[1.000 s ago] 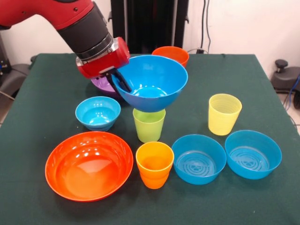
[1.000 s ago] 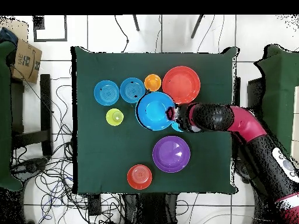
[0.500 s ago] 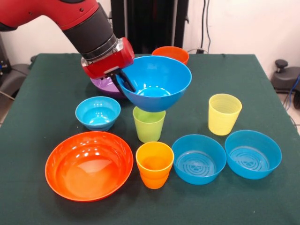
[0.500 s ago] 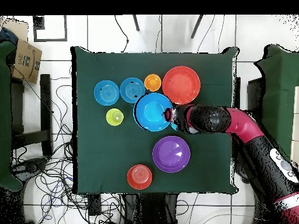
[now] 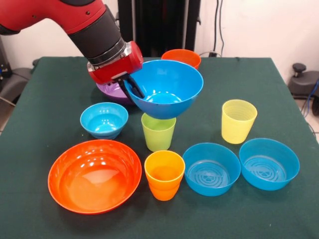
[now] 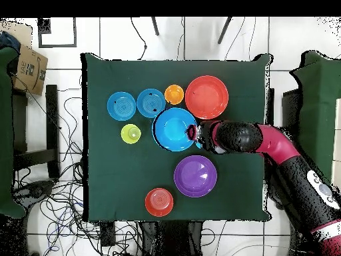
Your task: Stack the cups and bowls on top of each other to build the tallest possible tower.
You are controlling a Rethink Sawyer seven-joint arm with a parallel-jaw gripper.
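A: Pincer is clamping the rim of the large blue bowl, one finger inside, one outside. The bowl is hanging in the air, tilted a little, its base just above the lime green cup near the middle of the bench.

B: Aiming for the cup?

A: Looks like it, my guess. Rim grip means the bowl is hanging off one side, so I'd level it, centre the base over the cup mouth, lower slowly, release only once it's seated. The cup is narrow; an off-centre drop could tip it.

B: Neighbours?

A: Small blue bowl and orange cup are close by. Large orange bowl is sitting toward the front-left corner in the front view, close by too.

B: Blind spots?

A: Overhead, the blue bowl is covering the green cup completely, so I can't check alignment from there. From the front, arm and bowl are hiding most of the purple bowl. Can't tell whether the base is already touching the cup's rim. The outer finger is hard to make out.
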